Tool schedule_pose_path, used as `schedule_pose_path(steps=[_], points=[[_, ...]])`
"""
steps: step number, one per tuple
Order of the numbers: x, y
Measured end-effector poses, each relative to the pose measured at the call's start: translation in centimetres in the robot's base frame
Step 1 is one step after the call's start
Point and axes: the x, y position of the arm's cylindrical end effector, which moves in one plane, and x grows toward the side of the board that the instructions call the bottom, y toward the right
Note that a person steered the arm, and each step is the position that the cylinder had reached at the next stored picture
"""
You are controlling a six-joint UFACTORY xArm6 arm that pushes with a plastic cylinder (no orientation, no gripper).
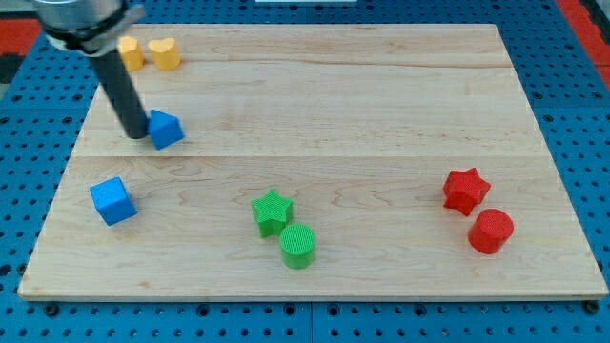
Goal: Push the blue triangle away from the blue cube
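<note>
The blue triangle (166,129) lies on the wooden board (381,114) at the view's upper left. The blue cube (112,200) sits below it and a little to the left, clearly apart from it. My tip (139,136) is at the end of the dark rod, which slants down from the view's top left. The tip stands right against the triangle's left side, between the triangle and the board's left edge.
Two yellow blocks (131,51) (164,53) sit side by side at the top left. A green star (273,211) touches a green cylinder (297,245) at bottom centre. A red star (465,190) and a red cylinder (491,231) sit at the right.
</note>
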Motion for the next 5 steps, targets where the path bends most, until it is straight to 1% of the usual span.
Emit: schedule_pose_path(steps=[1, 2, 3, 4, 5], points=[[0.0, 7.7], [3.3, 9.2], [1.8, 13.9], [-3.2, 14.0], [-4.4, 10.0]])
